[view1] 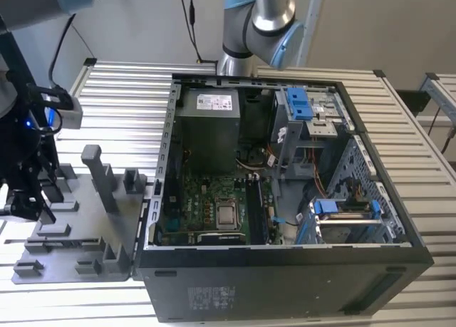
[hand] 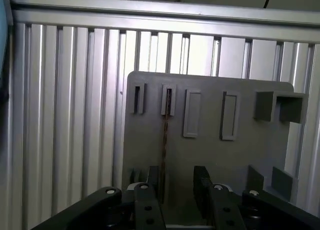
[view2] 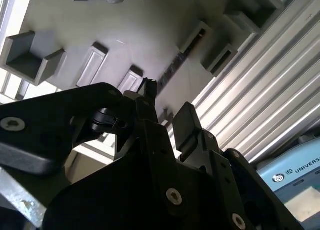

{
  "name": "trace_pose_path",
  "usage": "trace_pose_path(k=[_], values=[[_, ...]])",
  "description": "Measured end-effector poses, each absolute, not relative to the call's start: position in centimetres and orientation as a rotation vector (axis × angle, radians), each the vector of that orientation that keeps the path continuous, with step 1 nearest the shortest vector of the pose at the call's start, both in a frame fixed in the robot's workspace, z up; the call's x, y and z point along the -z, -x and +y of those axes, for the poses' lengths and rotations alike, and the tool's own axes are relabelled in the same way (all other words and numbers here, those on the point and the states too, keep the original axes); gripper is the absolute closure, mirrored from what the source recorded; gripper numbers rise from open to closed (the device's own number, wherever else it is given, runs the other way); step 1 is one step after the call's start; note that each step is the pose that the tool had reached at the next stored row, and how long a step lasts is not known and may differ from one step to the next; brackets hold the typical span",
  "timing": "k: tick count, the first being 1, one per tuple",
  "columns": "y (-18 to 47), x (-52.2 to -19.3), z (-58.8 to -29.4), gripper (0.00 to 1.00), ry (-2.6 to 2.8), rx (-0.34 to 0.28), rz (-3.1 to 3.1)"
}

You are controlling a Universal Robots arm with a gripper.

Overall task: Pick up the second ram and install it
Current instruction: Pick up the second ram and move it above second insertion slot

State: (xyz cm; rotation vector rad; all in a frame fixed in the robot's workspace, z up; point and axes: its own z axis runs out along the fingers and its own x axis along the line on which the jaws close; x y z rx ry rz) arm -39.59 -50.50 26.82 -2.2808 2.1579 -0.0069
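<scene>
The second ram [hand: 164,140] stands on its thin edge in a slot of the grey holder plate [hand: 210,155]; it is also seen as a dark strip [view2: 175,67] in the second wrist view. My gripper [hand: 176,182] hangs just above the plate, open. Its two black fingers [hand: 152,177] stand on either side of the ram's near end, one finger close beside it and the other well apart. In the exterior view the gripper [view1: 25,199] is at the far left over the holder plate [view1: 78,227].
An open black computer case [view1: 285,199] lies to the exterior view's right of the plate, with the green motherboard [view1: 214,199] and blue drive brackets [view1: 299,102] inside. Grey posts [view1: 96,174] rise from the holder plate. Ribbed aluminium table slats [hand: 65,115] surround everything.
</scene>
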Motion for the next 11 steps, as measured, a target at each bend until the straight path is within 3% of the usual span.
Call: trace_pose_path(k=[11], values=[[39.9,-24.8,-50.5,0.58,2.281,0.008,2.157]])
